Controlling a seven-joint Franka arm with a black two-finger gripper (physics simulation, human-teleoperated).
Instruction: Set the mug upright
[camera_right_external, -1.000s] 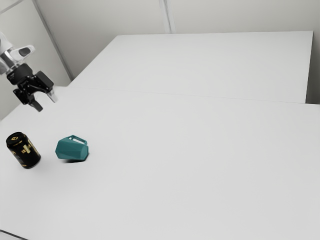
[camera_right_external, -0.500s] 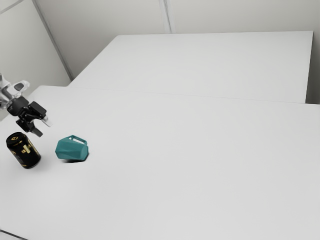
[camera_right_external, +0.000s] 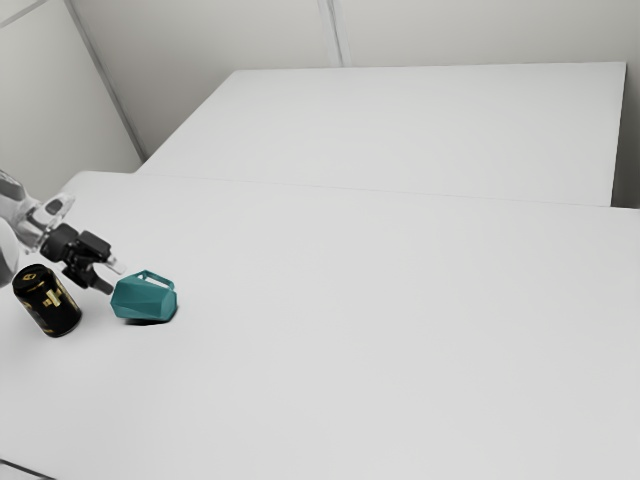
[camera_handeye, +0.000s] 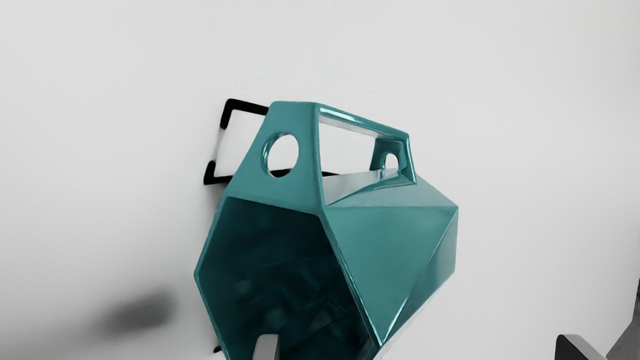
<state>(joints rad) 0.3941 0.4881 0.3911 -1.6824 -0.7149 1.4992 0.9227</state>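
Note:
Beside the mug, on its side toward the exterior view's left, my gripper (camera_right_external: 117, 279) is low over the table. The teal faceted mug (camera_right_external: 144, 298) lies on its side, its handle pointing away from the exterior camera. In the wrist view the fingers of my gripper (camera_handeye: 417, 347) stand wide apart and open, one overlapping the dark mouth of the mug (camera_handeye: 390, 250), the other out past its body. Neither is seen clasping it; whether one touches the mug I cannot tell.
A black can with gold markings (camera_right_external: 48, 301) stands close to the arm, at the exterior view's left. The white table (camera_right_external: 380, 330) stretches toward the exterior view's right, with another white surface (camera_right_external: 430, 130) behind it.
My gripper has come down from above the can's far side and moved toward the exterior view's right, up to the mug. Mug and can have stayed where they were.

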